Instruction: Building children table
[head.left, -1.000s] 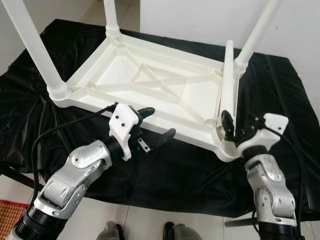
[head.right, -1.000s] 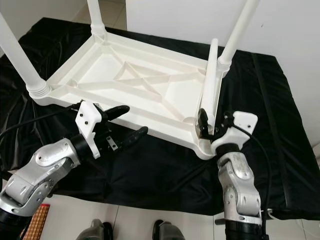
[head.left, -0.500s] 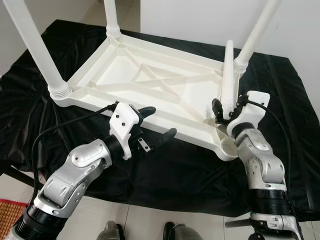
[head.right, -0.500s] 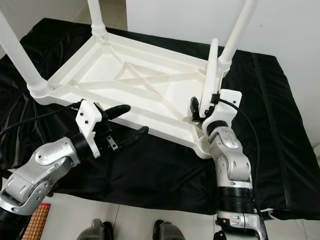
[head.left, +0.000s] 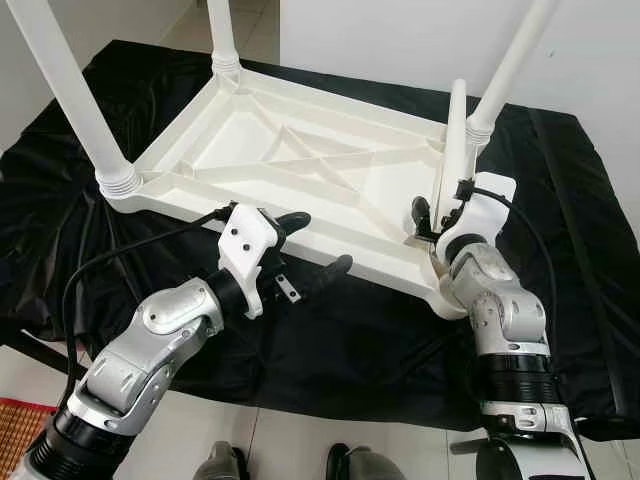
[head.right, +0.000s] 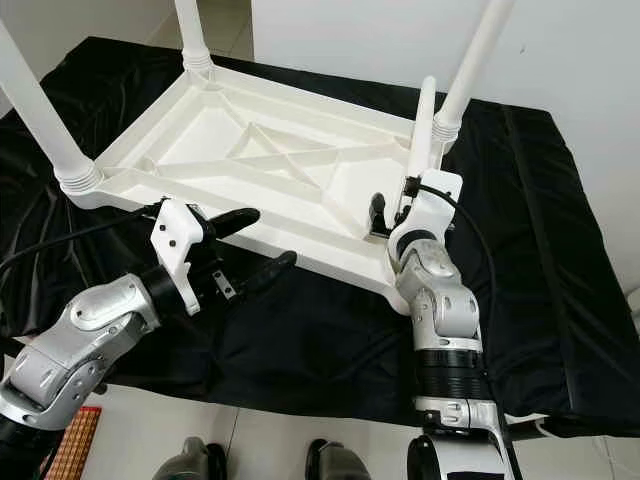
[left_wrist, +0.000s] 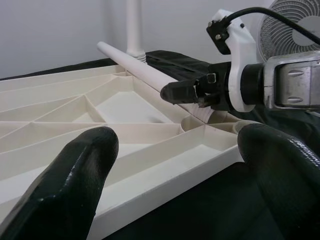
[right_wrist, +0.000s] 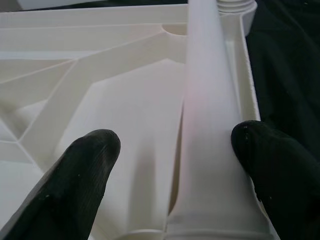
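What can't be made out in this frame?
- Right gripper contact with the loose leg: eye views, its white wrist housing covers it; whether it grips, unclear.
- Tops of three standing legs: cut off by the frame edge.
- Near right corner socket of the table: right arm covers it.

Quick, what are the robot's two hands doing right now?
Left gripper: open, holding nothing, by the upturned table's near edge.
Right gripper: open, jaws either side of the loose table leg, not clamped.

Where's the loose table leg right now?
The loose leg lies along the upturned table's right end in the head views, between the right gripper's fingers, next to the attached far-right leg.
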